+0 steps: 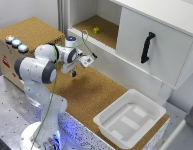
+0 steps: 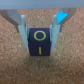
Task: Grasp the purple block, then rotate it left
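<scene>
Wrist view: purple block [image 2: 39, 42] sits between pincer [image 2: 39, 31] fingers, above cork bench [image 2: 12, 62]; fingers flank its sides, contact looks made, so grasp seems done. Left rotation not yet done.

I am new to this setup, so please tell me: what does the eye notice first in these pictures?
First, the white robot arm, reaching over the cork table. In the wrist view, the purple block sits between the jaws, marked in yellow. A white tray lies at the exterior view's lower right, below a cabinet door with a black handle.
</scene>
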Motion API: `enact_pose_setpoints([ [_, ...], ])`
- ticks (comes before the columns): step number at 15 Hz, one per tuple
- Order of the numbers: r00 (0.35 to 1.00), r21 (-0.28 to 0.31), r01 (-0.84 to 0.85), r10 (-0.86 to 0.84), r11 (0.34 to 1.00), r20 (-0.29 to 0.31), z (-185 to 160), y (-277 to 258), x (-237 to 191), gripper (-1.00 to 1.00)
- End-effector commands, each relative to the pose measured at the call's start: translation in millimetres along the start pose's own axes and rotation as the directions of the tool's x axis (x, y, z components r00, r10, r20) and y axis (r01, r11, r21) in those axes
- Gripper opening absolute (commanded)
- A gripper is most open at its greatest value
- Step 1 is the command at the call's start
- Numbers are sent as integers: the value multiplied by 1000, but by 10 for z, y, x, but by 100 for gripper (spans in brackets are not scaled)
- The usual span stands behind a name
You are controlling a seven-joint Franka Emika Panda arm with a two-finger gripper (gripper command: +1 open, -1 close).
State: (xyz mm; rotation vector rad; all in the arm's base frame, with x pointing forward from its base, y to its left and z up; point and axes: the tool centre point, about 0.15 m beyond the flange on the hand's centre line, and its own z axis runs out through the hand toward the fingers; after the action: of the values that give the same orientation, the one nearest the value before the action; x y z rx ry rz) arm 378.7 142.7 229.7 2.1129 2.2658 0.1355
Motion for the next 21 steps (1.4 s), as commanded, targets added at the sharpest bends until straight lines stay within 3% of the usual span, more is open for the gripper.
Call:
enact_pose_setpoints([
  [1,999,79,-25,27,997,-20,132,218,-28,100],
  [8,989,53,-35,42,998,-140,-667,-13,-222,100],
  [11,967,11,-141,140,990,-215,-1047,-333,-566,100],
  [15,893,-5,-427,422,904,-155,-1341,-579,-791,100],
  [21,893,-5,-427,422,904,-155,-1341,-579,-791,100],
])
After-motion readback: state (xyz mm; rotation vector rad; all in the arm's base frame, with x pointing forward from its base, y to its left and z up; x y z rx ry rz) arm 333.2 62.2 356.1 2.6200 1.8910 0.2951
